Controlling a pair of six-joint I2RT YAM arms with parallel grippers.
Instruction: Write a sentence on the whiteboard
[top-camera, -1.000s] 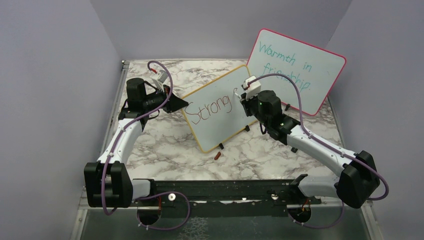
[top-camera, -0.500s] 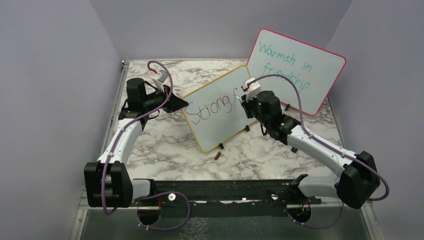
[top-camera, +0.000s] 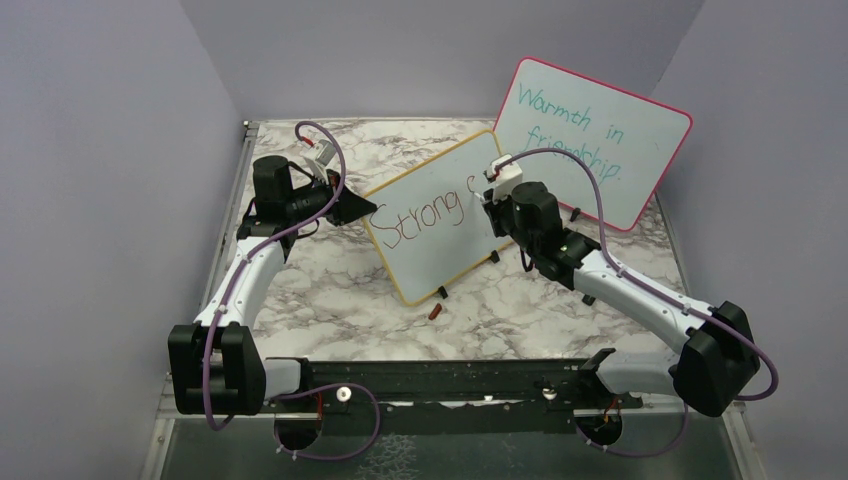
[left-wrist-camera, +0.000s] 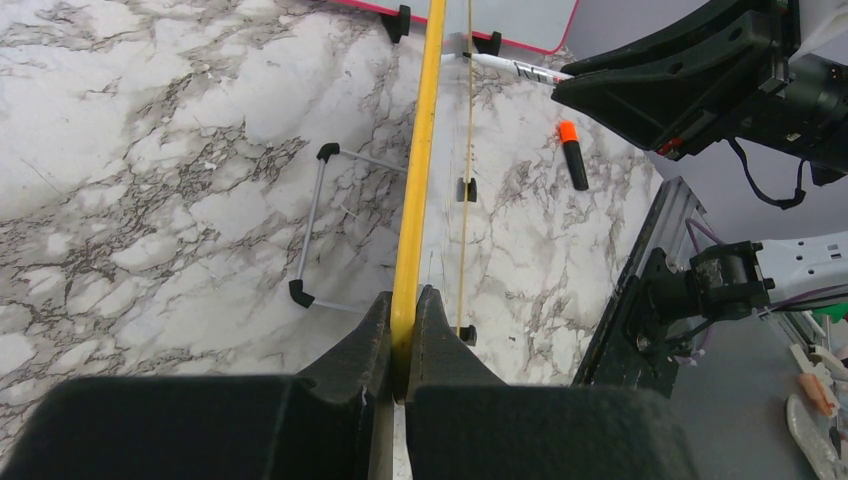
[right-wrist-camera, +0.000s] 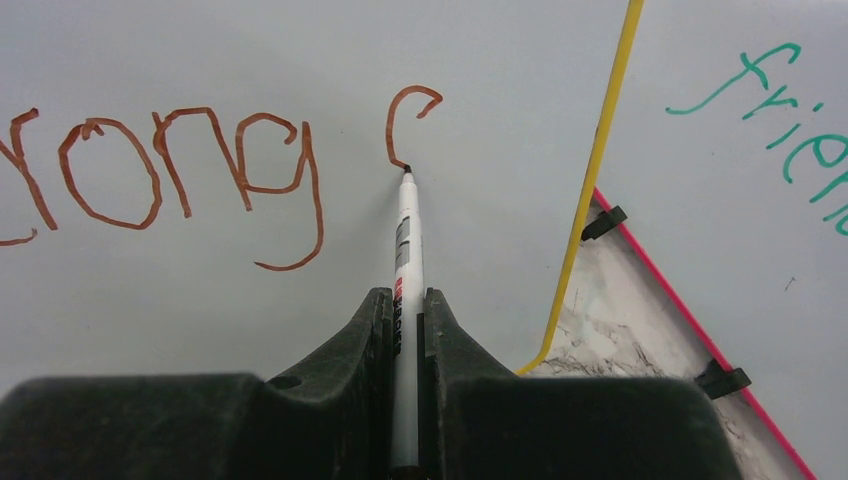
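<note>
Marble table (top-camera: 330, 290) holds whiteboard (top-camera: 432, 255), edge between left gripper (left-wrist-camera: 405, 300) jaws.

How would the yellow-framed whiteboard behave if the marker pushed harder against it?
The whiteboard is probably stiff: its yellow edge runs straight. Alone it might tip or skid, since it stands propped on small black feet on a smooth marble table; the left tool clamping its edge likely steadies it against the marker.
</note>
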